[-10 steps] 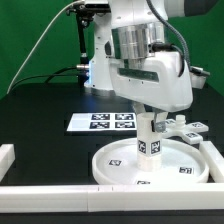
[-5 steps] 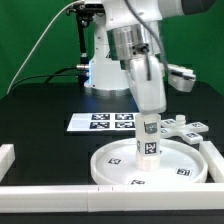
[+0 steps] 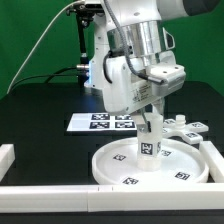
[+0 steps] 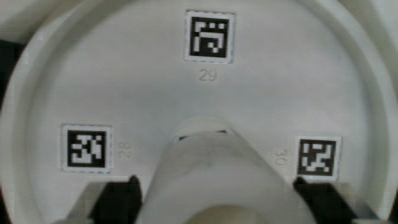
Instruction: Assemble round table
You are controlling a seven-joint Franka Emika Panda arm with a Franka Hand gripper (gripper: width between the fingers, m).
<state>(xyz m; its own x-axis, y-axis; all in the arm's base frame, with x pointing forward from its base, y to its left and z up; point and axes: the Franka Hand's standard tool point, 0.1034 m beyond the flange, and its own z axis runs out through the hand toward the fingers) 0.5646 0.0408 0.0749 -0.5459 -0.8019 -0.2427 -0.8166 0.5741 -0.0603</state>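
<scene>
Small printed numbers beside square tags (image 4: 210, 35) on disc (image 4: 98, 90)

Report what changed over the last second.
The hand, shut on the upright leg throughout, twisted about its vertical axis, turning the leg. The round disc turned slightly along: its near tags slid toward the exterior view's left. The foot piece and marker board stayed put.

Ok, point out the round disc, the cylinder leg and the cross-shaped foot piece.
round disc (image 3: 99, 170): exterior view, rim at the view's left.
cylinder leg (image 3: 150, 147): exterior view, tagged side.
cross-shaped foot piece (image 3: 187, 130): exterior view, top face.
</scene>
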